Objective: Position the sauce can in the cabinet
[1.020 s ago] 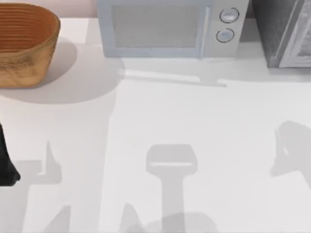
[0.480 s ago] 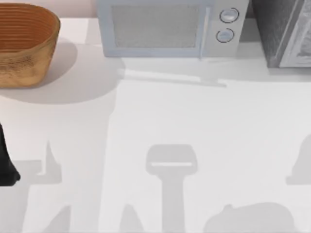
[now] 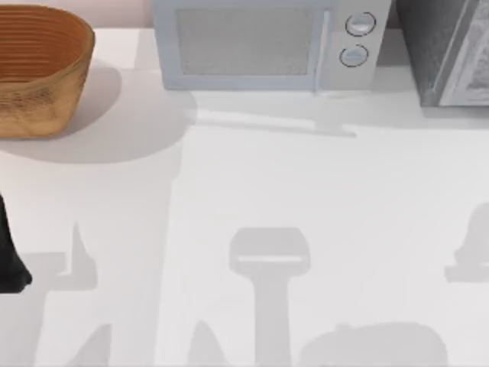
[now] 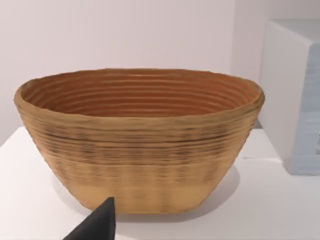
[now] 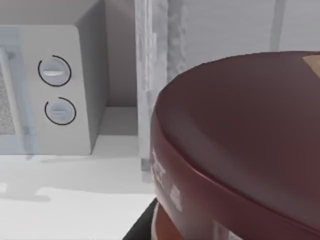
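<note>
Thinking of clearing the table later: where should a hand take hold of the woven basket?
Probably at the rim of the woven basket, coming down from above with one finger inside the wall and one outside. It stands upright and open, and its flaring oval body looks too wide to span.

1. The sauce can (image 5: 240, 150) has a smooth, glossy maroon top with soft highlights, like lacquered metal.
2. The cabinet (image 3: 428, 46) is dark grey with a speckled, stone-like matt face; its paler framed panel (image 3: 474, 69) is also matt.
3. The microwave (image 3: 260, 46) looks like smooth pale grey plastic, with a fine mesh door and two shiny round knobs.
4. The basket (image 4: 140, 145) is ribbed, woven-looking brown wicker, rough and matt.
5. The table (image 3: 306, 176) is plain white, smooth and matt.
</note>
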